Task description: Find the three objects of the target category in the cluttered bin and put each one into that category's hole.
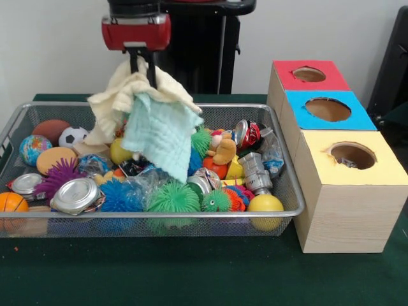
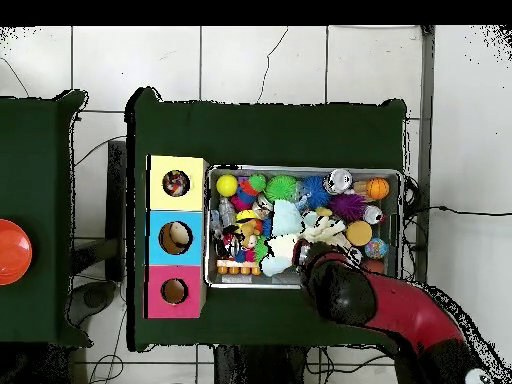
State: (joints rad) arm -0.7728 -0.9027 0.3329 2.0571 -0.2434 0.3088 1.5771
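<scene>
My gripper (image 1: 143, 69) hangs above the back middle of the wire bin (image 1: 159, 215), shut on a bunch of cloth. A cream towel (image 1: 121, 95) drapes from the fingers, and a pale teal cloth (image 1: 162, 134) dangles below it, its lower edge reaching the clutter. In the overhead view the arm's head (image 2: 343, 288) covers the gripper; the cloths (image 2: 288, 238) show beside it, over the bin (image 2: 300, 170). To the bin's right stand three boxes, each with a hole on top: red (image 1: 309, 74), blue (image 1: 327, 109) and yellow (image 1: 352, 155).
The bin is filled with spiky rubber balls (image 1: 173, 197), crushed cans (image 1: 75, 194), smooth balls (image 1: 265, 204), a soccer ball (image 1: 72, 136) and a plush toy (image 1: 223, 150). An orange disc (image 2: 10, 252) lies on a separate table at the overhead view's left.
</scene>
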